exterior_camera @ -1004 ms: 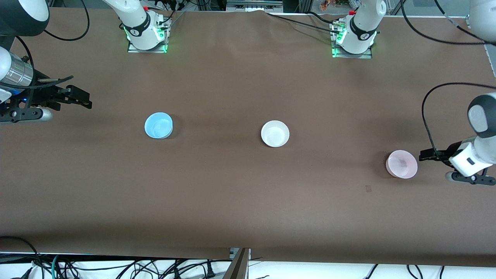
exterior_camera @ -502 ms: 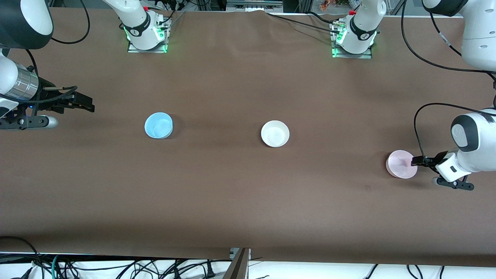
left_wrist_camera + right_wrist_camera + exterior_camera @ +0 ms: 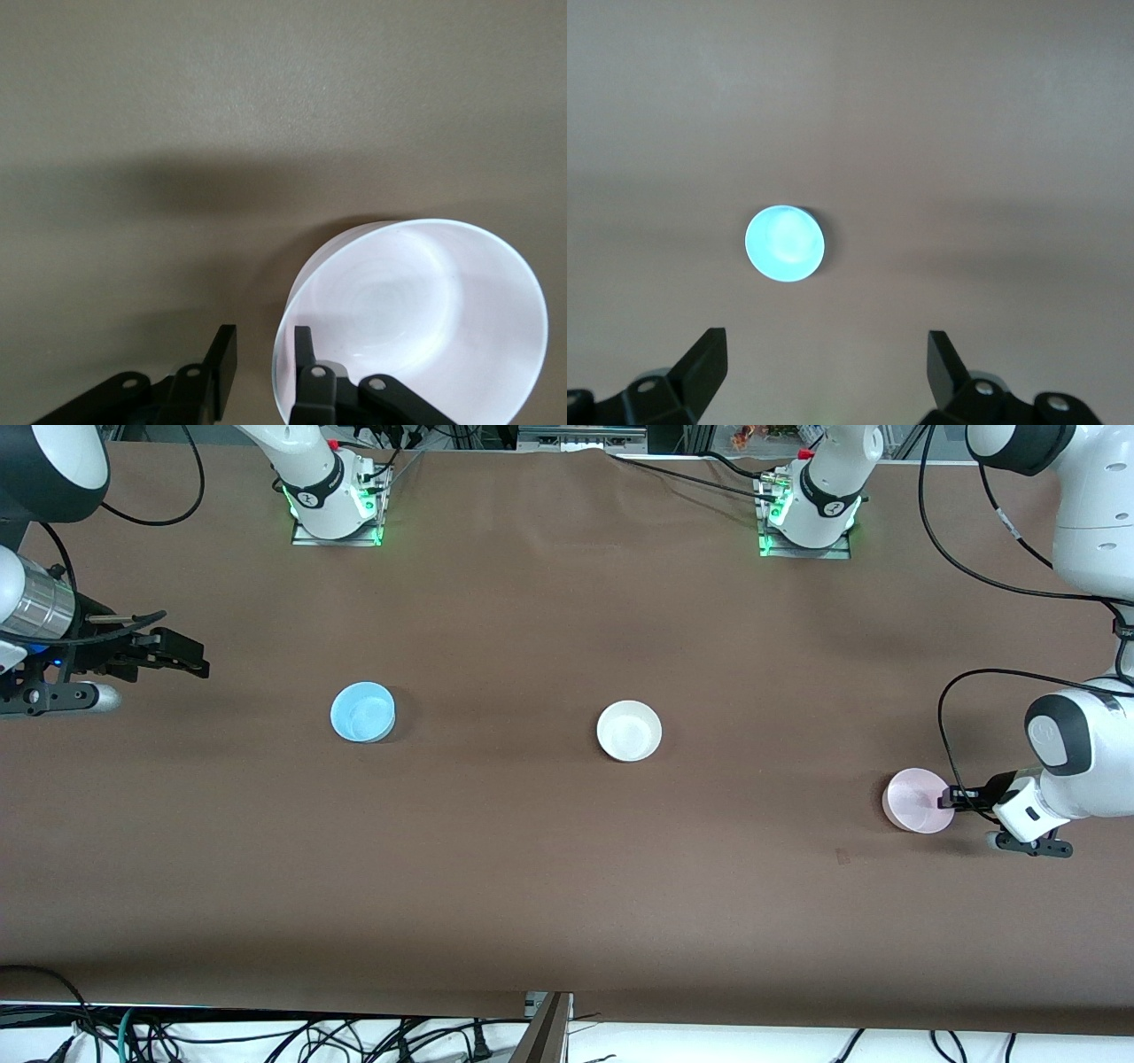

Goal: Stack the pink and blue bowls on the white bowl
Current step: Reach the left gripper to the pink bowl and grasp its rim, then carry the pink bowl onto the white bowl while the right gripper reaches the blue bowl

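Note:
The pale pink bowl (image 3: pixel 917 801) stands upright on the brown table at the left arm's end. My left gripper (image 3: pixel 952 795) is open and down at its rim. In the left wrist view one finger (image 3: pixel 303 354) is inside the pink bowl (image 3: pixel 416 319) and the other is outside, with the wall between them; that gripper (image 3: pixel 263 341) has a gap on the outer side. The white bowl (image 3: pixel 629 731) sits mid-table. The sky blue bowl (image 3: pixel 362 711) sits toward the right arm's end. My right gripper (image 3: pixel 199 662) is open and empty over bare table, and its wrist view (image 3: pixel 828 341) shows the blue bowl (image 3: pixel 785 243) ahead.
The two arm bases (image 3: pixel 335 500) (image 3: pixel 811 509) stand along the table's back edge. Cables (image 3: pixel 266 1036) hang below the table's front edge. A small dark mark (image 3: pixel 842 856) lies on the table near the pink bowl.
My left gripper has come down and moved onto the pink bowl's rim, from beside it. My right gripper has shifted only slightly. The bowls have not moved.

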{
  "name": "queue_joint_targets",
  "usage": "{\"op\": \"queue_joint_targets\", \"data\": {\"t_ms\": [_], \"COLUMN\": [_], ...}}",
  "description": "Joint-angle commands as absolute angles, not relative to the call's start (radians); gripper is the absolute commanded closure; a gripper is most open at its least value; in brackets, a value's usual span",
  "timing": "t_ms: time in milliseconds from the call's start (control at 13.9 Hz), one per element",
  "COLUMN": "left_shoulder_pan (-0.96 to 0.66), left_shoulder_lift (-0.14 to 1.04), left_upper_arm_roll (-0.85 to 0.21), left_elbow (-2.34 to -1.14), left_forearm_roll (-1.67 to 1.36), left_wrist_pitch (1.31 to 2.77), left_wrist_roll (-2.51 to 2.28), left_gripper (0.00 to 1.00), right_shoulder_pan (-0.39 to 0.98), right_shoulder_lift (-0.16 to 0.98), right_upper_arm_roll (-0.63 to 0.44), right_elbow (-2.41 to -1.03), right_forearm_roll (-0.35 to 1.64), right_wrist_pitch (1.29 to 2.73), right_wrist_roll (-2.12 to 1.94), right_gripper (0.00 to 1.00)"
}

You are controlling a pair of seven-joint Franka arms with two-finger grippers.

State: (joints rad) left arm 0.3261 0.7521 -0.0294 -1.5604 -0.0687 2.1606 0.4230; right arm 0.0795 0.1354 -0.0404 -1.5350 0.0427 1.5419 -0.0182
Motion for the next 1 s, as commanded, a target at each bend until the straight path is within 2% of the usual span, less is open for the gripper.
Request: {"op": "queue_joint_targets", "data": {"t_ms": [0,430,717,933], "left_shoulder_pan": [0.339,0.315,0.266,0.192], "left_shoulder_lift": [0.761,0.732,0.677,0.623], "left_upper_arm_roll": [-0.04,-0.043,-0.054,-0.092], "left_elbow": [-1.536,-1.523,-1.43,-1.394], "left_forearm_roll": [-0.109,-0.106,-0.11,-0.11], "left_wrist_pitch": [2.157,2.113,1.892,1.754], "left_wrist_roll": [0.459,0.457,0.445,0.258], "left_gripper": [1.0,1.0,1.0,1.0], "right_shoulder_pan": [0.072,0.083,0.084,0.084], "right_shoulder_lift": [0.138,0.137,0.126,0.071], "right_upper_arm_roll": [-0.04,-0.035,-0.025,-0.011], "right_elbow": [-1.517,-1.548,-1.621,-1.796], "right_forearm_roll": [0.058,0.044,0.041,0.038], "right_wrist_pitch": [1.465,1.473,1.514,1.642], "right_wrist_roll": [-0.081,-0.117,-0.117,-0.115], "right_gripper": [0.0,0.0,0.0,0.0]}}
